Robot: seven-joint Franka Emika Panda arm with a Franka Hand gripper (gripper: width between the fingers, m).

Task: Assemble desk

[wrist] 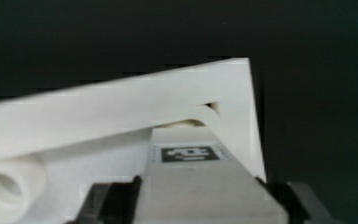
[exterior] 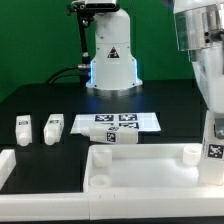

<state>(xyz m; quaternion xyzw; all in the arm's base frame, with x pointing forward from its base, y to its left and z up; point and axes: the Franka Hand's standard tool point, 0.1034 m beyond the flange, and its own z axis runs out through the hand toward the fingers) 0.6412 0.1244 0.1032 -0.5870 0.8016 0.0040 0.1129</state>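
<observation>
The white desk tabletop (exterior: 140,168) lies flat at the front of the black table, with round bosses near its corners. One leg (exterior: 108,137) lies behind its far corner on the exterior view's left. Two loose legs (exterior: 23,128) (exterior: 52,128) lie further left. My gripper (exterior: 213,140) is at the tabletop's near corner on the exterior view's right, shut on a tagged leg (exterior: 214,151). In the wrist view the gripper (wrist: 202,205) has dark fingers (wrist: 108,205) tight on both sides of the leg (wrist: 194,160), against the tabletop's corner (wrist: 140,100).
The marker board (exterior: 120,121) lies behind the tabletop, mid-table. The robot base (exterior: 110,55) stands at the back. A white raised rim (exterior: 6,165) runs along the front left. A round boss (wrist: 5,186) shows on the tabletop in the wrist view.
</observation>
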